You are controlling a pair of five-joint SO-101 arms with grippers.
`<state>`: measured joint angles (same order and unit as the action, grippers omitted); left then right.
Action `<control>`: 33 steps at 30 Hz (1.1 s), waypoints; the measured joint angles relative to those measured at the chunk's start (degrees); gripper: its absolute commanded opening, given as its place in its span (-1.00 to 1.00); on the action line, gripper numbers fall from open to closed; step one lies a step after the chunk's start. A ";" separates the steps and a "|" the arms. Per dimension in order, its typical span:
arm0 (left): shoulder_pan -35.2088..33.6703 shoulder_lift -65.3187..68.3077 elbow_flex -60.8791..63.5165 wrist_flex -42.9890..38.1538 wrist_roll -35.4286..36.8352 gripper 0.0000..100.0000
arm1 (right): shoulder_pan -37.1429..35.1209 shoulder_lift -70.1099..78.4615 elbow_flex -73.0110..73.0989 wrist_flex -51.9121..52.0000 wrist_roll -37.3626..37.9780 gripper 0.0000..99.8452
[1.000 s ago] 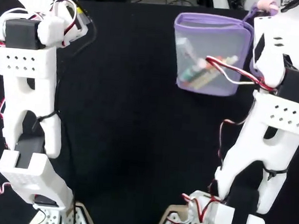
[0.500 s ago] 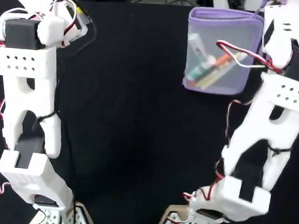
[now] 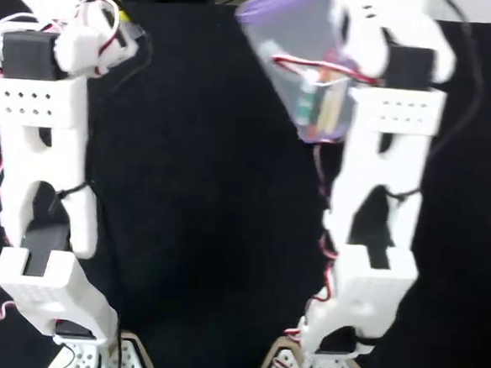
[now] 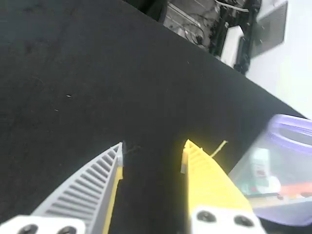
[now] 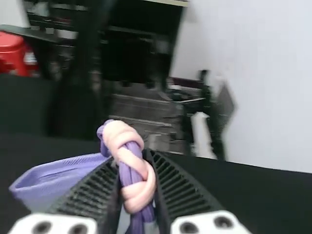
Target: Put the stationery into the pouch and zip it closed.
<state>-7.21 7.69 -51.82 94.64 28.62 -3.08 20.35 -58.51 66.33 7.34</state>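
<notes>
The lilac pouch (image 3: 294, 36) with clear mesh sides hangs tilted above the table's far side, with pens and other stationery (image 3: 318, 105) inside it. My right gripper (image 5: 132, 165) is shut on the pouch's braided pink and purple pull (image 5: 127, 163); the pouch's lilac rim (image 5: 53, 178) hangs beside the black fingers. My left gripper (image 4: 153, 148) stands open over bare black cloth, one finger grey and one yellow, nothing between them. The pouch (image 4: 285, 168) shows in the left wrist view off to the side of the yellow finger, apart from it.
The black table cloth (image 3: 201, 215) lies bare between the two white arms. The left arm (image 3: 43, 128) stretches along the left side, the right arm (image 3: 380, 185) along the middle right. Racks and cables stand beyond the table's far edge.
The right arm has swung left towards the table's middle, carrying the pouch up and left and tipping it. The left arm has hardly moved.
</notes>
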 measured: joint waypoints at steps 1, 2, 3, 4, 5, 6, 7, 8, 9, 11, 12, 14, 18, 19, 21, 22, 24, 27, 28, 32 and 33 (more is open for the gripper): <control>-1.23 0.00 0.00 0.00 0.35 -0.60 | -1.58 0.18 -0.79 1.23 -0.18 -0.98; -2.37 0.00 0.00 0.00 0.35 -0.60 | -2.99 0.26 -1.41 2.73 -0.18 -0.98; -3.25 0.00 0.00 0.00 0.35 -0.60 | -4.13 0.26 -2.02 4.13 -0.26 -0.98; -3.87 0.00 0.00 0.00 0.35 -0.60 | -5.10 0.26 -2.64 5.80 -0.26 -0.98; -4.13 0.00 0.00 0.00 0.35 -0.60 | -5.80 0.26 -3.43 7.47 -0.26 -0.98; -4.22 0.00 0.00 0.00 0.35 -0.60 | -6.24 0.26 -4.48 9.32 -0.26 -0.98; -4.22 0.00 0.00 0.00 0.35 -0.60 | -6.33 0.26 -5.45 11.16 -0.26 -0.98; -4.22 0.00 0.00 0.00 0.35 -0.60 | -6.33 0.26 -6.42 13.01 -0.18 -0.98; -4.22 0.00 0.00 0.00 0.35 -0.60 | -6.33 0.26 -7.56 14.86 0.35 -0.98; -4.22 0.00 0.00 0.00 0.35 -0.60 | -6.33 0.26 -9.14 17.93 1.58 -0.98; -4.04 0.00 0.00 0.00 0.35 -0.60 | -6.33 0.26 -9.67 19.43 2.20 -0.98; -2.99 0.00 0.00 0.88 0.35 -0.60 | -6.42 0.26 -10.46 21.54 2.99 -0.98; 1.76 0.00 0.00 3.43 0.35 -0.60 | -6.42 0.26 -10.90 24.00 3.60 -0.98; 3.08 0.00 0.00 4.22 0.35 -0.60 | -6.42 0.26 -10.90 24.70 3.60 -0.98; 5.27 0.00 0.00 5.54 0.35 -0.60 | -6.42 0.26 -10.90 25.85 3.60 -0.98; 6.24 0.00 0.53 5.71 0.35 -0.59 | -6.42 0.26 -10.90 26.29 3.60 -0.98; 7.91 0.00 2.90 5.80 0.35 -0.59 | -6.42 0.26 -10.90 27.43 3.60 -0.98; 10.37 -0.18 7.12 5.80 0.35 -0.59 | -6.42 0.26 -10.90 28.92 3.60 -0.98; 11.34 -0.70 8.70 5.80 0.35 -0.59 | -6.42 0.26 -10.90 29.27 3.60 -0.98; 16.70 -4.13 13.54 5.80 0.35 -0.60 | -6.42 0.26 -10.90 29.89 3.60 -0.98; 17.93 -5.19 14.51 5.80 0.35 -0.60 | -6.42 0.26 -10.90 29.98 3.60 -0.98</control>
<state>10.73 2.51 -37.32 100.44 28.97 -9.49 20.62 -69.41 96.31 10.95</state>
